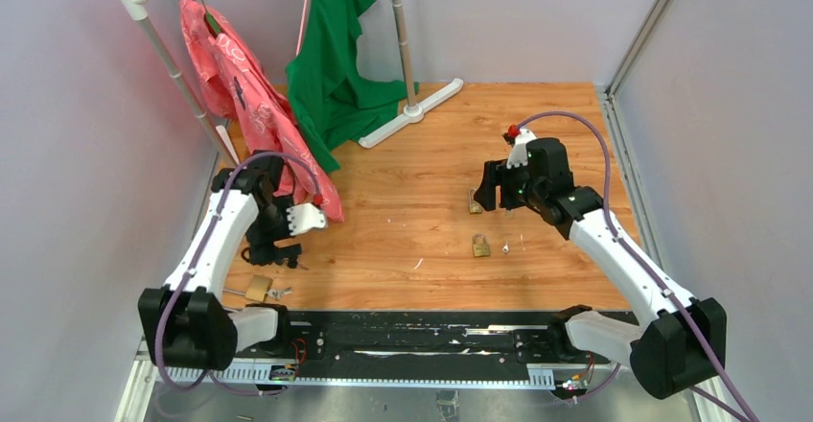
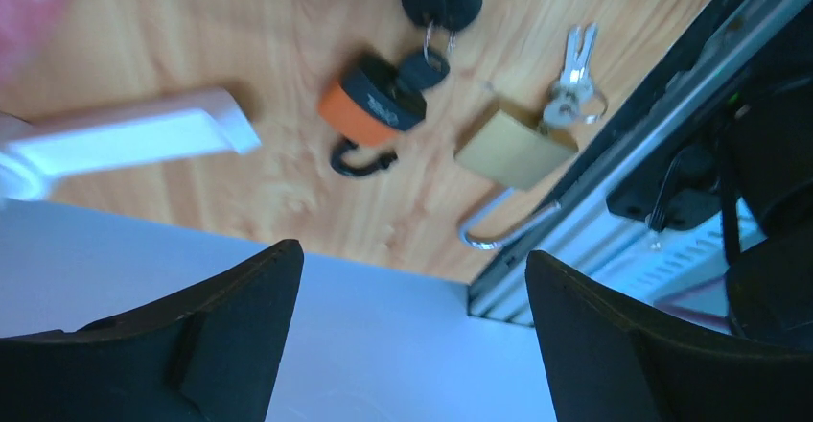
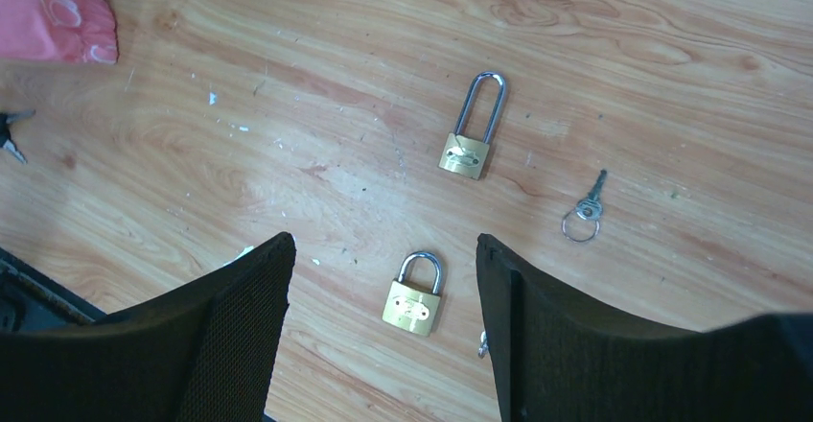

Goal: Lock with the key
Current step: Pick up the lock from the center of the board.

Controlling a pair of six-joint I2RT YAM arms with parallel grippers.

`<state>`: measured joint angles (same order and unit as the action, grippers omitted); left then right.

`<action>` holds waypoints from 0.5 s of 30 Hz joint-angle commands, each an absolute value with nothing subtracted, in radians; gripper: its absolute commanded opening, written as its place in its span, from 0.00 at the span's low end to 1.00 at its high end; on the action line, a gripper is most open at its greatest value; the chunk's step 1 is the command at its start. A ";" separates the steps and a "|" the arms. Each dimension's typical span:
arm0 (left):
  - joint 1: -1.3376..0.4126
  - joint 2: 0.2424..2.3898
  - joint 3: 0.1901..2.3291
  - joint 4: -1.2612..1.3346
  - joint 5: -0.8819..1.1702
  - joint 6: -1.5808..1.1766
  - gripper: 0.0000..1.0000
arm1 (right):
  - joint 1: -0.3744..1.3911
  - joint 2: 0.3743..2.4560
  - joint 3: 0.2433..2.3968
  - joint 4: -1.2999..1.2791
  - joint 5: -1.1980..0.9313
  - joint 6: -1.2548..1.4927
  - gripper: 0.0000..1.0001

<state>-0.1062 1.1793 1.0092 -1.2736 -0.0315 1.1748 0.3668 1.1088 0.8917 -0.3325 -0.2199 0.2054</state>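
Hiding partly under the left arm in the top view, an orange padlock [image 2: 372,105] and a large brass padlock [image 2: 508,146] are lying near the rail [image 2: 614,125], keys blurred. Two more brass padlocks, long-shackled [image 3: 469,139] and short [image 3: 414,295], plus two loose keys [image 3: 586,209], are lying below the right gripper [image 3: 383,345]. Both grippers, left [image 2: 412,345] included, are hovering spread, holding nothing.

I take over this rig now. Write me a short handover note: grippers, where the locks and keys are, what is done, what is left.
Left gripper: jaws open, empty, above the orange padlock and the open brass padlock with keys.
Right gripper: jaws open, empty, above the small brass padlock; the long-shackle padlock and one key lie beyond it, a second key beside it.
Done: no key is held.
Left: pick up a key, insert it, lock.
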 commanded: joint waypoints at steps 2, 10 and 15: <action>0.075 1.265 0.966 -1.258 -0.133 1.288 0.92 | 0.379 1.115 0.860 -0.285 -0.300 0.119 0.72; 0.104 1.269 0.824 -1.119 0.024 1.333 0.91 | 0.379 1.127 0.835 -0.275 -0.307 0.100 0.72; 0.104 1.303 0.840 -1.040 0.151 1.196 0.82 | 0.379 1.143 0.846 -0.287 -0.313 0.096 0.71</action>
<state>0.0971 1.2881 0.8188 -1.1370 0.0185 1.2682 0.3668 1.1309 0.8513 -0.2874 -0.2928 0.1207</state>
